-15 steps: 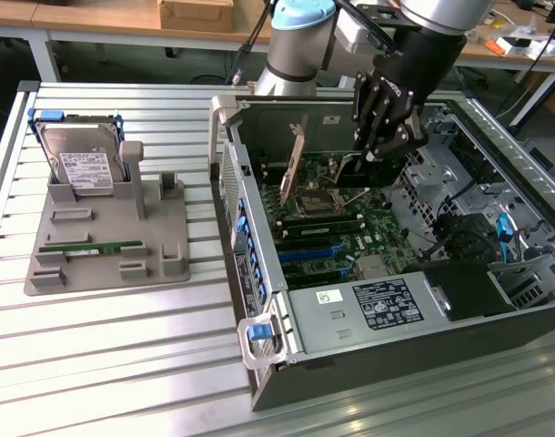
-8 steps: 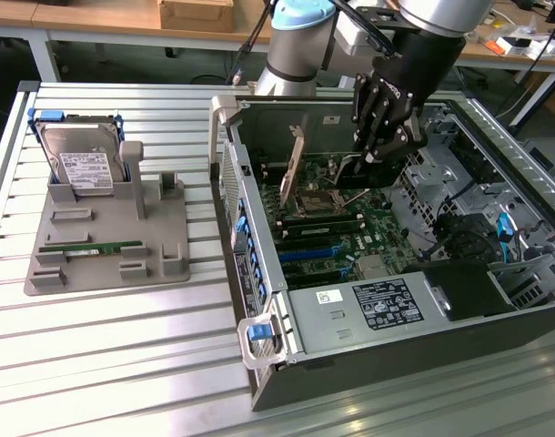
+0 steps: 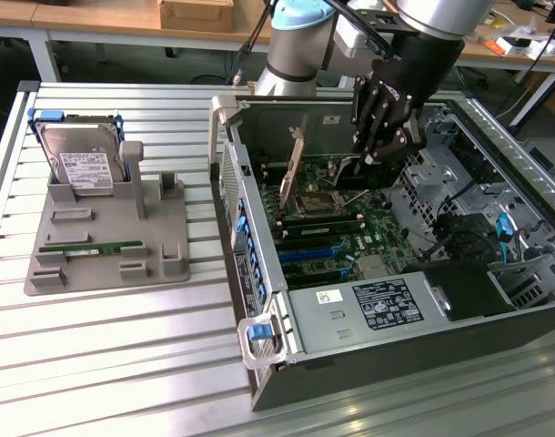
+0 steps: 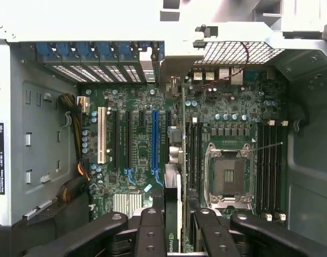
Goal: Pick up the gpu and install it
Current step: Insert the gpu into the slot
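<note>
The gripper (image 4: 173, 225) is clamped on the gpu (image 4: 180, 160), its black fingers (image 4: 150, 227) pinching the card's upper edge. The card stands on edge inside the open computer case (image 3: 259, 300), over the motherboard (image 4: 131, 107), its long axis running toward the case's rear wall, beside the blue slot (image 4: 154, 142) and CPU socket (image 4: 228, 176). On the bench, a grey tray (image 3: 159, 246) holds a hard drive (image 3: 82, 164) and a memory stick (image 3: 86, 248).
</note>
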You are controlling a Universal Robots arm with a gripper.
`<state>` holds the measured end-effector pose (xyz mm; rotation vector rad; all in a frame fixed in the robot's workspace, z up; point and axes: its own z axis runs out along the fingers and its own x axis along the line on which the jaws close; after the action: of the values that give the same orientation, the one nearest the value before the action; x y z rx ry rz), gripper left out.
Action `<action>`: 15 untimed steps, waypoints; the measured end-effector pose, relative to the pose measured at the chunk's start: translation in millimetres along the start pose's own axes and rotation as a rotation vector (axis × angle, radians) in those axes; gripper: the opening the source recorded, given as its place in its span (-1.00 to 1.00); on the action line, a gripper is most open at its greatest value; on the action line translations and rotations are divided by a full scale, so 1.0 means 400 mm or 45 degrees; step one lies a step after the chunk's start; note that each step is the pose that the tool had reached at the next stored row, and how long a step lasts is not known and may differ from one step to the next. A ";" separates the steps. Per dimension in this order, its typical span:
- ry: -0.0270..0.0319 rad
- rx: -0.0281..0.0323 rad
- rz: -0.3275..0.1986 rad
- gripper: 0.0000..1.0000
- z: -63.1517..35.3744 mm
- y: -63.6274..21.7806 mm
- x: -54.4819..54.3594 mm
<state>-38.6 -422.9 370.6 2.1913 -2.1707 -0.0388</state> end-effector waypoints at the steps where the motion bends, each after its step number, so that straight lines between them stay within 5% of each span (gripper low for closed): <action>1: -0.0001 0.0000 0.000 -0.47 0.000 0.000 0.000; 15: 0.0000 0.0001 0.000 -0.47 0.011 -0.001 0.000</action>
<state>-38.6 -423.2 366.3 2.1917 -2.1705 -0.0388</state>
